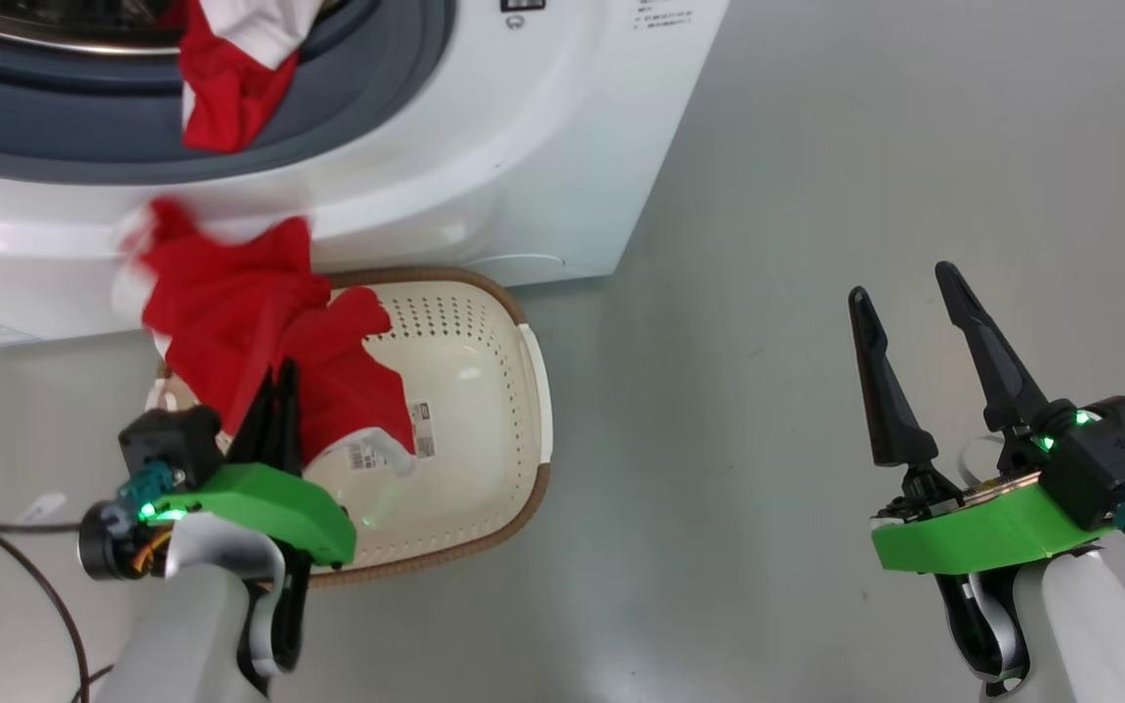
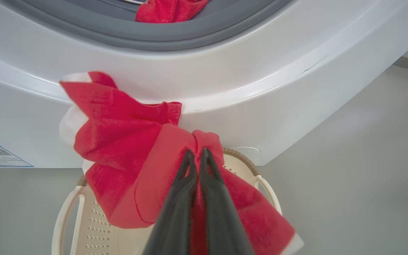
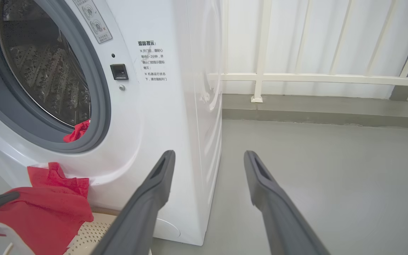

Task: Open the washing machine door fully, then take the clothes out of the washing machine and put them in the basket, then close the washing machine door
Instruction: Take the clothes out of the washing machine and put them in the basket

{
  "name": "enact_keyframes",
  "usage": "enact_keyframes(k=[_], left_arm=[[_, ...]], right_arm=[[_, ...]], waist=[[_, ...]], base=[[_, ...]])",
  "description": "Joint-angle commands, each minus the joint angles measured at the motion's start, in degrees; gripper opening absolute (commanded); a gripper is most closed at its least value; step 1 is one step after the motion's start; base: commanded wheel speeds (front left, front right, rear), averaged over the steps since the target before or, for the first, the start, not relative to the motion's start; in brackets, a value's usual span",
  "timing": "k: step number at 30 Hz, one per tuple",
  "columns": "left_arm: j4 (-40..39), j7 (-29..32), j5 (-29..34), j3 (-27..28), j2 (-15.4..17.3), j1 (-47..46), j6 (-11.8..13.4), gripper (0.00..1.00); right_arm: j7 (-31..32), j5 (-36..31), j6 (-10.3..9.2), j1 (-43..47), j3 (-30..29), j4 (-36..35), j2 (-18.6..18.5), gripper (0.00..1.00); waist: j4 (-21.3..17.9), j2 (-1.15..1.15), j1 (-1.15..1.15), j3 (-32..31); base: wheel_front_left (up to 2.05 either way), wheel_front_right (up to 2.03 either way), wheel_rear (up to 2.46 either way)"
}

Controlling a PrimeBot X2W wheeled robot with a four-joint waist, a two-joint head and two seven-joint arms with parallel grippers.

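A: L gripper [image 2: 197, 153] jaws pinched on clothes [image 2: 119, 148]; basket [image 1: 470, 381] just under jaws. Drop?
B: I'd ctr over it, lower, then open. R gripper [image 1: 899, 283] jaws wide, empty.

Left gripper [image 1: 281, 376], fingers pressed together, is pinching a red garment [image 1: 230, 312] that is bunching around and ahead of its tips. The cream basket [image 1: 484, 332] is lying just beneath it and to its right. Beyond the fingertips the washing machine [image 1: 484, 146] is standing, with a second red garment [image 1: 226, 88] draping over its grey rubber ring [image 1: 377, 107]. Well off to the right, the right gripper [image 1: 900, 281] is hovering over grey floor [image 1: 768, 293], fingers spread apart.
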Motion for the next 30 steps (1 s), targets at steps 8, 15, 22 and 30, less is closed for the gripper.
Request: enact_keyframes(k=[8,15,22,30], left_arm=[[15.95,-2.63,-1.2,2.03,0.08,-9.0,-2.42,0.0],[26.61,-2.04,-2.46,2.73,0.16,-14.14,-3.23,0.0],[36.29,1.52,-3.41,2.75,1.44,-18.8,-4.54,0.0],[42.09,4.74,-3.92,2.46,2.83,-22.11,-4.91,0.57]], right_arm=[[-0.36,0.3,0.35,-1.34,1.53,-1.58,-0.15,1.0],[-0.36,0.75,0.35,-2.14,2.6,-1.63,-0.15,1.0],[-0.36,1.39,0.35,-3.11,3.14,-1.82,-0.15,1.0],[-0.36,2.66,0.35,-4.3,3.93,-1.74,-0.15,1.0]], waist=[[-1.94,0.0,0.0,3.32],[-3.43,0.0,0.0,5.39],[-5.63,0.0,0.0,8.62],[-7.73,0.0,0.0,11.64]], base=[[0.0,0.0,0.0],[0.0,0.0,0.0],[0.0,0.0,0.0],[0.0,0.0,0.0]])
